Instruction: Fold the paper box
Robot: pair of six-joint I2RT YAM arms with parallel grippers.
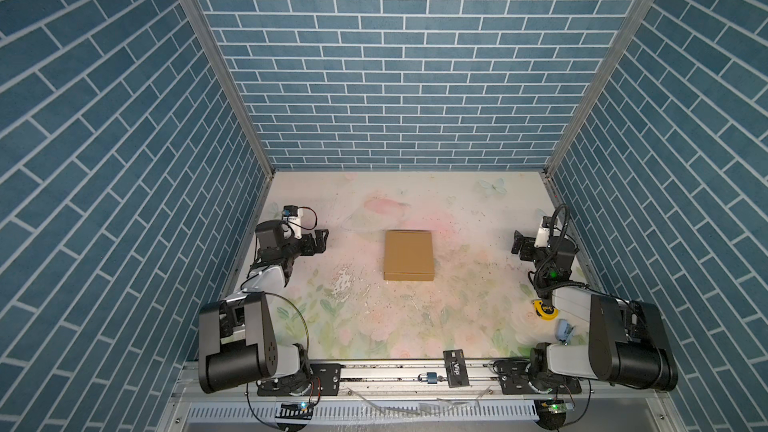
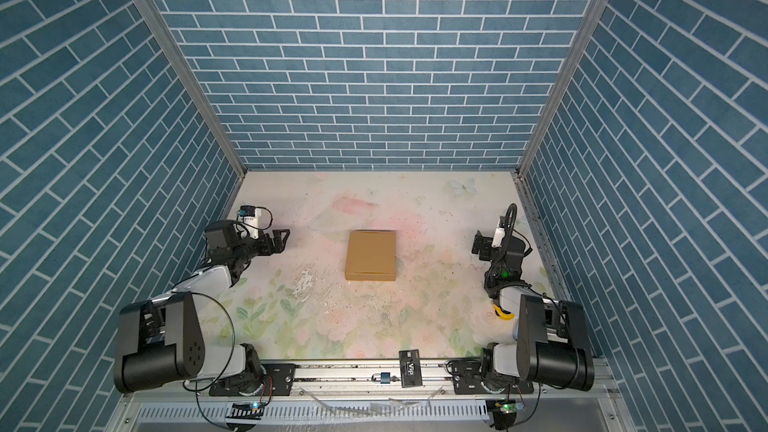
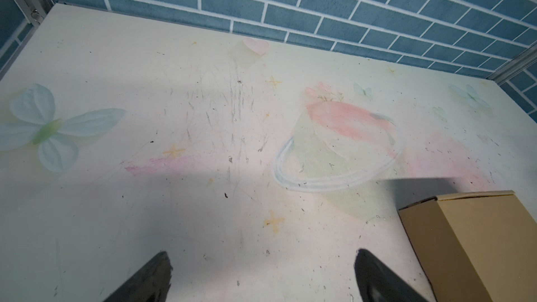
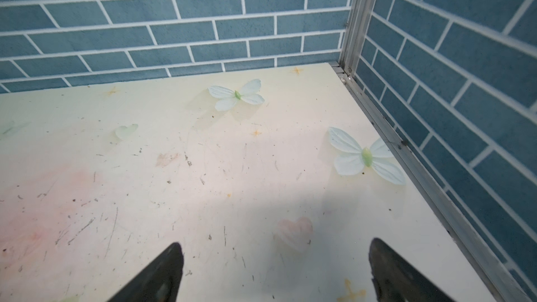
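In the middle of the flower-printed table (image 1: pixel 457 209) you have the paper box (image 1: pixel 409 254) lying flat, a low, tan, rectangular block with its broad face up. Nothing touches it. In both top views it sits between the two arms and well apart from each.

Your left gripper (image 1: pixel 319 240) hangs at the left side of the table, level with the far edge of the box and pointing toward the middle. In the left wrist view its two dark fingers (image 3: pixel 151 277) stand wide apart over bare tabletop with nothing between them. One corner of the box (image 3: pixel 476 245) shows just beside one finger, not touching it. A thin dark gap runs along an upper edge at that corner.

Your right gripper (image 1: pixel 518 243) hangs at the right side of the table, close to the right wall and likewise pointing inward. In the right wrist view its jaws are spread wide over scuffed tabletop and hold nothing; the box is outside that view.

On the near rail you have a black card (image 1: pixel 456 367) and a small padlock (image 1: pixel 428 378) beside it. A yellow tape measure (image 1: pixel 544 309) lies near right, partly under the right arm.
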